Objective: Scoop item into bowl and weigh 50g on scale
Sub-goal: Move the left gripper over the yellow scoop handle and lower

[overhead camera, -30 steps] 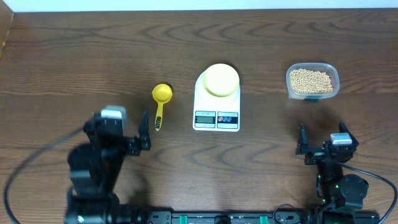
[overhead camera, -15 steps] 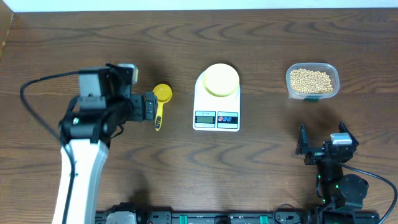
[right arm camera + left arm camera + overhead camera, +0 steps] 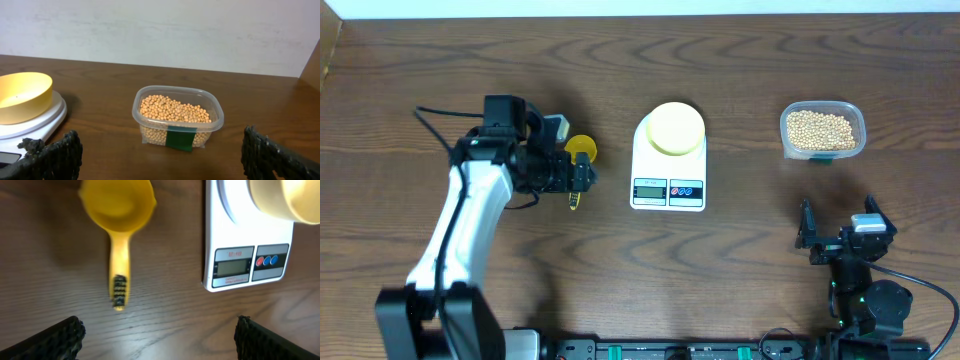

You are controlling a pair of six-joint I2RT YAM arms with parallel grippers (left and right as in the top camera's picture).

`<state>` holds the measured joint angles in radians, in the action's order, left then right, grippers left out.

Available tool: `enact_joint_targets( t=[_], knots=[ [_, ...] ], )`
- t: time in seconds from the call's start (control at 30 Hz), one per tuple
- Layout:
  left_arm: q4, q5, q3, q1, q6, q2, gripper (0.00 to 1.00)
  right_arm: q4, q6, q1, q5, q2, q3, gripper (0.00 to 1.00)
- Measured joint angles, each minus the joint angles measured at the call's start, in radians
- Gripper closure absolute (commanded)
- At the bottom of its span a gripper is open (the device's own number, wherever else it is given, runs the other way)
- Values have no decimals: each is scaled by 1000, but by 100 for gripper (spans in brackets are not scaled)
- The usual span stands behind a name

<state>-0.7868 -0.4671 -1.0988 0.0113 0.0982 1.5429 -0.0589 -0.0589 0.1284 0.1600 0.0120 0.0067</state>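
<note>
The beans point(image 3: 820, 129) point(image 3: 174, 109) fill a clear container point(image 3: 860, 130) point(image 3: 218, 120) at the back right. The pale yellow bowl point(image 3: 676, 128) point(image 3: 287, 200) point(image 3: 22, 95) stands empty on the white scale point(image 3: 668, 188) point(image 3: 235, 267) point(image 3: 37, 125) at the centre. A yellow scoop point(image 3: 580, 151) point(image 3: 118, 210) lies left of the scale, handle toward the front. My left gripper point(image 3: 578, 176) point(image 3: 160, 340) hovers open over the scoop's handle, nothing between its fingers. My right gripper point(image 3: 838, 224) point(image 3: 160, 160) is open near the front right, facing the container from a distance.
A green label point(image 3: 181, 139) marks the container's near wall. The scale's display point(image 3: 231, 268) and three round buttons point(image 3: 267, 261) face the front edge. A pale wall point(image 3: 160, 30) borders the table's far side.
My left arm has swung from the front left up and rightward, bringing its open gripper over the scoop's handle. The right arm, bowl, scale and container have not moved.
</note>
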Motion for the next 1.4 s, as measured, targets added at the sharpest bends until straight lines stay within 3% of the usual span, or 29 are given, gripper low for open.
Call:
enact_joint_targets(
  t=[0.17,0.23,0.73,0.93,1.4],
  knots=[
    [24,-21,0,0,-6,92,0,0,0,0,0,0,0,1],
    [32,0,0,-2,-25,117,6,0,0,0,0,0,0,1],
    [222,291,0,-120,-124,256,9,0,0,0,0,0,0,1],
    [236,321,0,-120,-126,290,20,0,0,0,0,0,0,1],
    [294,332,0,-120,-142,290,23,0,0,0,0,0,0,1]
  ],
)
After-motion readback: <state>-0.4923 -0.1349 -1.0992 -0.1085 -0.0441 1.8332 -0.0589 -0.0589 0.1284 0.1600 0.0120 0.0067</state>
